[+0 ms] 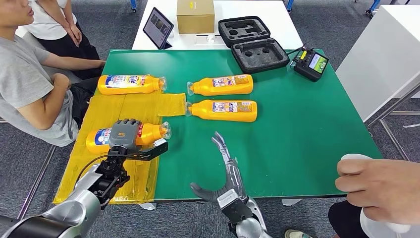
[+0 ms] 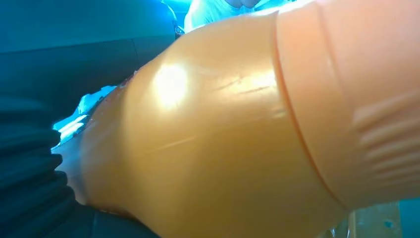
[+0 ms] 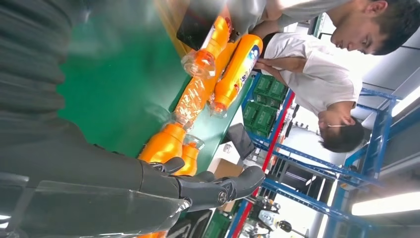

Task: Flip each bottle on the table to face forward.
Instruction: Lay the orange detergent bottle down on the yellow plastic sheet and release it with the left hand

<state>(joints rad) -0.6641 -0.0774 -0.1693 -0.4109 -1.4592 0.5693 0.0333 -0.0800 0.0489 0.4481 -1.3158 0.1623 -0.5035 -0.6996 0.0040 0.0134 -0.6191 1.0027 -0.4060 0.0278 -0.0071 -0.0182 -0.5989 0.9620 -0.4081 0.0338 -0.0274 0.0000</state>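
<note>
1. Near bottle (image 1: 130,135): orange, lying on its side on the yellow sheet (image 1: 111,106) at the near-left part of the green table (image 1: 307,129), cap toward table centre. Label partly up, blue/white print visible beside the fingers. Left hand (image 1: 125,134) draped over its middle, fingers curled round the body, so grasping it. Left wrist view shows orange plastic pressed close to the cam, consistent w/ a firm wrap. Grip sits mid-body, prob. so the bottle can be rolled about its long axis w/o tipping. Judged: flip of this one in hand, not done.

2. Far-left bottle (image 1: 130,84): on its side at the far edge of the yellow sheet, label up, cap to the right. Apart from the others.

3. Centre pair: upper bottle (image 1: 221,85) and lower bottle (image 1: 223,110), side by side, near but not touching as far as I can tell, caps to the left, labels up. Look already sorted.

4. Right hand (image 1: 225,168): over the table's near edge, fingers straight and apart, released, nothing in it. Well clear of all bottles; prob. parked so as not to crowd the left arm.

5. Misc: seated person (image 1: 29,79) at the left side; another person's hand (image 1: 381,186) at the near-right corner; foam case (image 1: 252,37), tablet (image 1: 158,28), cardboard box (image 1: 195,16), handheld controller (image 1: 311,63) at the far end.
</note>
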